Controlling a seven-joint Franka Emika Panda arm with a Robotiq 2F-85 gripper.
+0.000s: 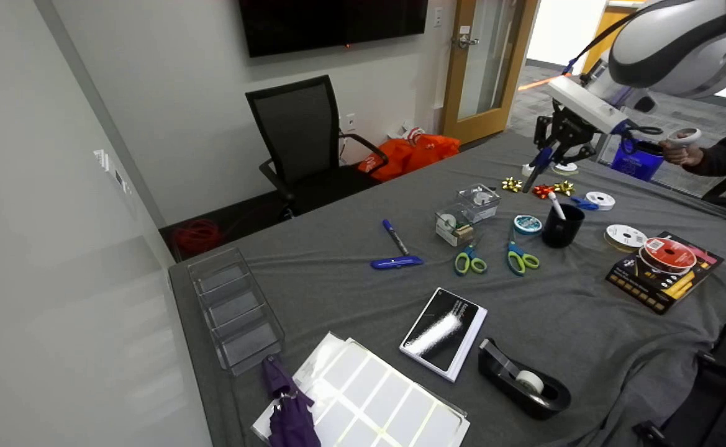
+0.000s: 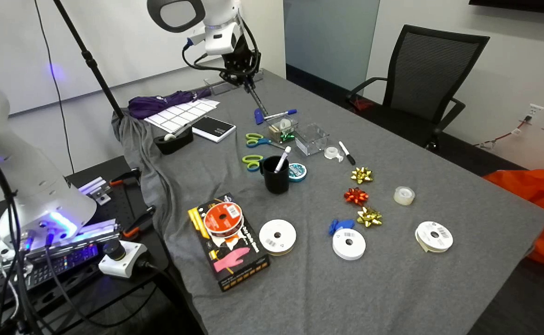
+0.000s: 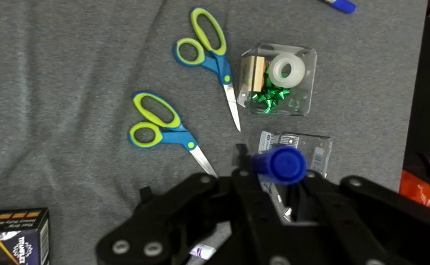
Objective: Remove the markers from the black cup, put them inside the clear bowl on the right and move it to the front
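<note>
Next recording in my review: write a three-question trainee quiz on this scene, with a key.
1. Multiple choice: what does the end effector hold?
A) a gold bow
B) a blue-capped marker
C) a tape dispenser
2. True or false: a white marker leans in the black cup.
3. Count: how many pairs of scissors does the wrist view show?

Key: 1. B; 2. True; 3. Two.

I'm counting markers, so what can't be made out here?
Black cup: inside bottom, hidden by its wall in both exterior views.
Blue-capped marker in the jaws: any lettering, blurred in the wrist view.
Black box: smallest print, too small in both exterior views.
Wall screen: top, cut off by the upper edge in both exterior views.
</note>
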